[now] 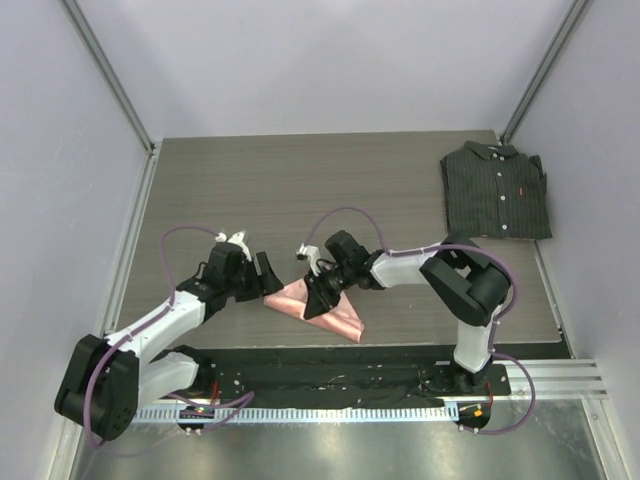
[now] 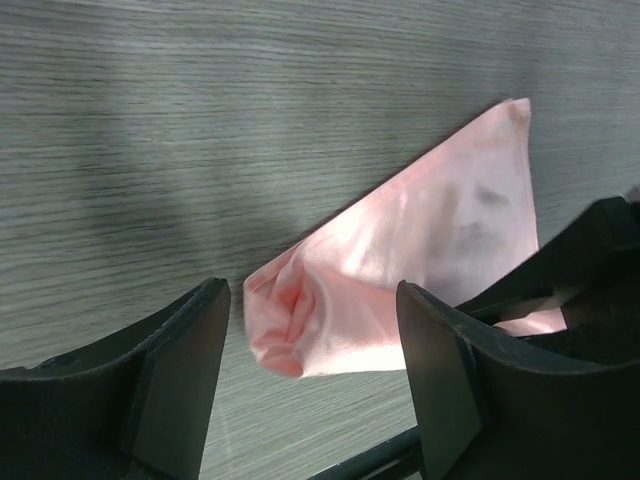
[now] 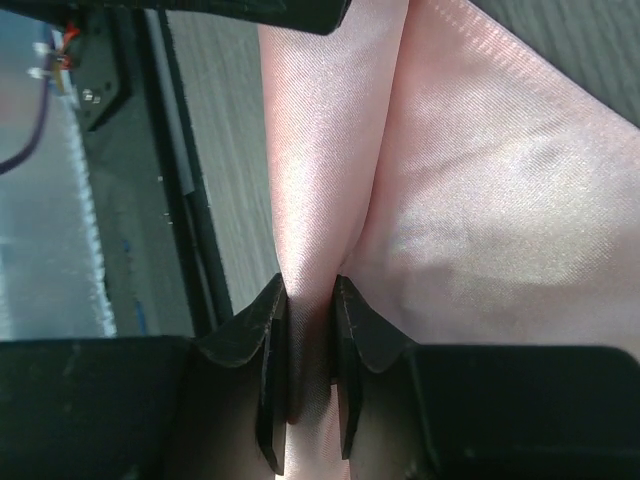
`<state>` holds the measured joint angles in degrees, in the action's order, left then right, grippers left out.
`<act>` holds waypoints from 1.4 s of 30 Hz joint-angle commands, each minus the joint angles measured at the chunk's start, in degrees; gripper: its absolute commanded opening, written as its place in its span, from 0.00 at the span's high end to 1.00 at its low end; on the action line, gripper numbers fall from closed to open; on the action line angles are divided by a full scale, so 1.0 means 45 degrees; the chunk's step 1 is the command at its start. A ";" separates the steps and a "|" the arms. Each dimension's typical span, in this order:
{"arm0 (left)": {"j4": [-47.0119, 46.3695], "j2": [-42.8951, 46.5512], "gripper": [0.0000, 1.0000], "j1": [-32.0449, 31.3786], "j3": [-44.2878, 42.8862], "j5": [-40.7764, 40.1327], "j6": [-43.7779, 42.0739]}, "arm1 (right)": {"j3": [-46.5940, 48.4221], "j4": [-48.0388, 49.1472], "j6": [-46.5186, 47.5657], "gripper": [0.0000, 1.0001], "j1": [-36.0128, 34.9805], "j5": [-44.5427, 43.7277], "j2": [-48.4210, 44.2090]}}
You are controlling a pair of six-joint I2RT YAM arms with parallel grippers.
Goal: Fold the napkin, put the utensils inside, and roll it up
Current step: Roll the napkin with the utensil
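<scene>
In the top view the right gripper (image 1: 322, 293) covers the upper part of the napkin (image 1: 322, 310), which lies folded in a rough triangle just below frame centre on the grey wood-grain table (image 1: 300, 190). The right wrist view shows its jaws pinched together on a raised ridge of glossy satin; the cloth runs off the top and right edges. The left gripper (image 1: 264, 278) stands apart, its dark fingers (image 2: 180, 390) flanking the napkin's bunched, rounded end; contact cannot be told. A striped shirt (image 1: 497, 190) lies upper right.
</scene>
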<state>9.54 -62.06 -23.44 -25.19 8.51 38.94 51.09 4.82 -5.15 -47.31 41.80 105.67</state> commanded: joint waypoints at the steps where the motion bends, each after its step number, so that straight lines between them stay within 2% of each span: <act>1: -0.1143 0.0315 0.30 0.0053 0.0207 0.0666 -0.0137 | -0.0201 0.0841 -0.1118 0.78 0.0395 0.2173 0.1048; 5: -0.1377 0.0082 0.38 0.0053 0.0363 0.1037 -0.0118 | -0.0299 0.1856 -0.1668 0.78 0.0844 0.2819 0.1420; 10: -0.2040 -0.0212 0.42 0.0034 0.0558 0.1467 0.0038 | -0.0104 0.2054 -0.1844 0.79 0.1079 0.3210 0.1947; 13: -0.2743 -0.0543 0.48 0.0053 0.0715 0.1604 0.0136 | -0.0045 0.2054 -0.1844 0.79 0.1119 0.3230 0.2123; 16: -0.3116 -0.1051 0.57 0.0053 0.0832 0.1643 0.0117 | -0.0084 0.2074 -0.1786 0.78 0.1197 0.3055 0.2065; 18: -0.3233 -0.1382 0.66 0.0053 0.0871 0.1566 0.0155 | -0.0103 0.1957 -0.1728 0.75 0.1236 0.2667 0.1812; 19: -0.3272 -0.1442 0.72 0.0034 0.0891 0.1546 0.0156 | -0.0065 0.1840 -0.1650 0.74 0.1255 0.2509 0.1695; 20: -0.3272 -0.1501 0.83 0.0053 0.0891 0.1488 0.0156 | -0.0006 0.1298 -0.1494 0.72 0.1236 0.2334 0.1404; 21: -0.3234 -0.1559 0.88 0.0053 0.0852 0.1352 0.0156 | 0.0168 0.0983 -0.1164 0.69 0.1236 0.1887 0.1227; 23: -0.2961 -0.1735 0.96 0.0053 0.0696 0.1273 0.0078 | 0.0364 -0.0145 -0.0714 0.57 0.1236 0.1280 0.0586; 25: -0.2805 -0.1872 1.00 0.0053 0.0520 0.1253 0.0019 | 0.0580 -0.0988 -0.0244 0.46 0.1217 0.0229 0.0017; 29: -0.2163 -0.2048 1.00 0.0053 0.0208 0.1214 0.0058 | 0.0678 -0.1948 0.0244 0.37 0.1061 -0.1863 -0.1720; 31: -0.1635 -0.2184 1.00 0.0053 -0.0220 0.1194 0.0019 | 0.0619 -0.2105 0.0711 0.36 0.0749 -0.2916 -0.2678; 35: -0.0092 -0.2847 1.00 0.0053 -0.1061 0.1058 -0.0040 | 0.0405 -0.2205 0.1747 0.35 -0.1120 -0.7011 -0.3734; 39: 0.1198 -0.3394 1.00 0.0053 -0.1764 0.0901 -0.0059 | 0.0209 -0.1814 0.2510 0.34 -0.2548 -0.9087 -0.3873; 42: 0.1317 -0.3552 1.00 0.0053 -0.1980 0.1018 0.0058 | 0.0364 -0.1735 0.3115 0.35 -0.3486 -1.0650 -0.3386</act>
<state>10.55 -77.06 -23.44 -31.79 13.89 39.81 52.45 -3.86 2.98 -58.61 9.65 88.99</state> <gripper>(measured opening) 0.021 0.655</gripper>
